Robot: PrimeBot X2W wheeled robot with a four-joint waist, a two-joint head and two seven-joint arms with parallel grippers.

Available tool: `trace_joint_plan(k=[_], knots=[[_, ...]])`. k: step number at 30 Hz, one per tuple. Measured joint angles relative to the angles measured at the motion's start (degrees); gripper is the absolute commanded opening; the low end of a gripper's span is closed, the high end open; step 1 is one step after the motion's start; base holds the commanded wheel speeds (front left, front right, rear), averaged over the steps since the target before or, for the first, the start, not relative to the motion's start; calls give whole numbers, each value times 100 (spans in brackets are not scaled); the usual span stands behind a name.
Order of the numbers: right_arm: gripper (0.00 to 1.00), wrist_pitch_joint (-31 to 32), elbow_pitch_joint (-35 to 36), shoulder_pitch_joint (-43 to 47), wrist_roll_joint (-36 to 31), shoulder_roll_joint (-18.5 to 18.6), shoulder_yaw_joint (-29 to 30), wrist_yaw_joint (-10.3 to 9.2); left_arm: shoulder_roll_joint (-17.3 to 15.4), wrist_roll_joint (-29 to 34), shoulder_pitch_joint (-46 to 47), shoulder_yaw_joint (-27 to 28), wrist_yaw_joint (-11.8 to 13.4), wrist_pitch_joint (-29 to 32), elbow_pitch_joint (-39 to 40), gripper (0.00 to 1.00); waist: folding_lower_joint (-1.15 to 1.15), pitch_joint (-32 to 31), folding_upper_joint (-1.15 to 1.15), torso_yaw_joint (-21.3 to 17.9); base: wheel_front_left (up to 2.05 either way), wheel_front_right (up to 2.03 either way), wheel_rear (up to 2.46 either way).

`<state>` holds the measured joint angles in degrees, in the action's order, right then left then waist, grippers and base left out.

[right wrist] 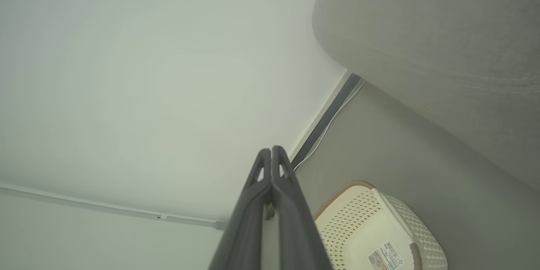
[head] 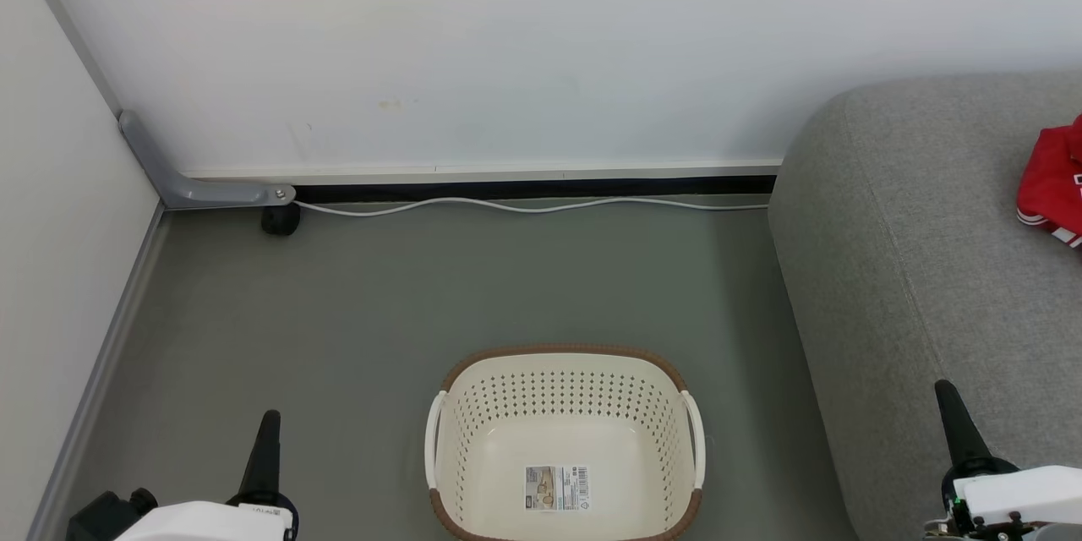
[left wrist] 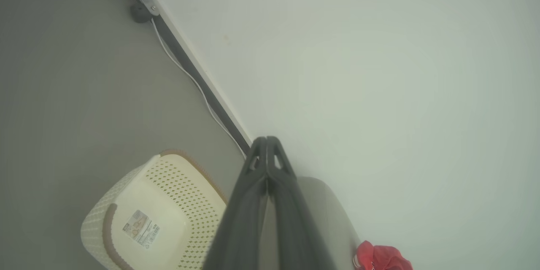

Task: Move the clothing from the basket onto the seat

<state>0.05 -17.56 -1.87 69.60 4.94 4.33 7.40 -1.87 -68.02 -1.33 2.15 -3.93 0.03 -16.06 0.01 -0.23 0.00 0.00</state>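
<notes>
Head view shows the basket point(head: 562, 393) standing on the grey floor point(head: 338, 313) in front of the robot, and its inside is bare: perforated walls and the label point(head: 557, 488) on the bottom, no fabric. The clothing point(head: 1052, 182) lies on top of the sofa point(head: 913, 254), at the right edge of this view and well apart from the basket. The left gripper point(head: 270, 418) is at the lower left, beside the basket; the right gripper point(head: 947, 393) is at the lower right, in front of the sofa. In each wrist view the two dark fingers point(left wrist: 253, 202) are pressed together with nothing between them, so both grippers are closed and carry nothing.

Judged from this, the moving seems done, and the step in hand is to check and finish. To do it well, the robot should look over the basket bottom and the floor around it for any small piece, and make sure the clothing rests fully on the sofa and not over its rounded edge, where soft fabric can slide down. Any retreat should pass clear of the handles point(head: 695, 439) of the basket, so nothing is knocked.
</notes>
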Motion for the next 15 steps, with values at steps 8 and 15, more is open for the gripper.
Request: trace_joint_plan(k=[8,15], knots=[[0,119,19,-55,479,-70,71,0,-2,-482,79,58,-57,152,13,0,0,9,0,0,0,0,0],[0,246,51,-109,887,-105,119,0,-2,-943,203,92,-113,258,22,0,0,17,0,0,0,0,0]])
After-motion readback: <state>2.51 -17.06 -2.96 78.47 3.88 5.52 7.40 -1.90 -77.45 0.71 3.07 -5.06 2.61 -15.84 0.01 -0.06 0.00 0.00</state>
